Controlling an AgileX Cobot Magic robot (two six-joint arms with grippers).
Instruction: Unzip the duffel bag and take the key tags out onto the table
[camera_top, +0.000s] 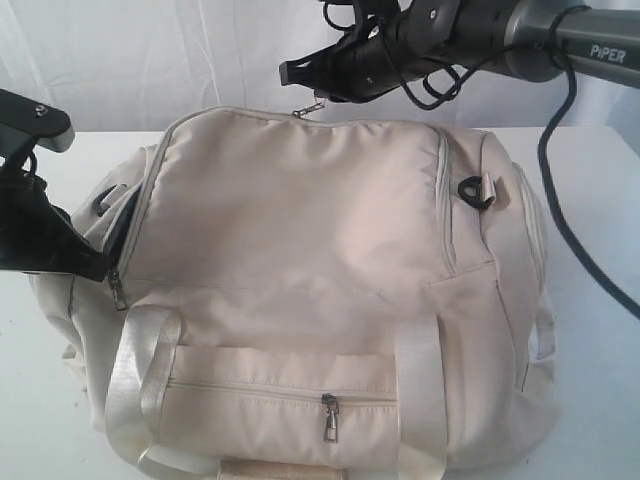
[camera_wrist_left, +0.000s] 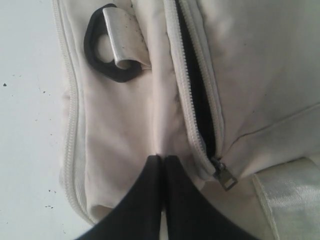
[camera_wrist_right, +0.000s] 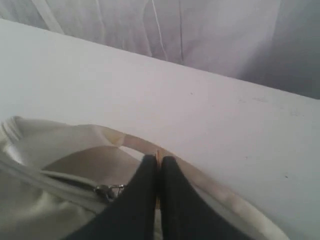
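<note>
The big cream cloth duffel bag (camera_top: 300, 250) lies on the white bench (camera_top: 600, 400); no key tags show. Left gripper (camera_wrist_left: 161, 159) pinches its left end. Right gripper (camera_wrist_right: 157, 159) pinches the small metal zip pull (camera_wrist_right: 106, 190) above the far rim, so tugging may move the zip.

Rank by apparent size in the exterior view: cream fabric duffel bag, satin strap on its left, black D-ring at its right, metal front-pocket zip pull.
1. duffel bag
2. satin strap
3. D-ring and zip pull look alike; not ranked.
</note>
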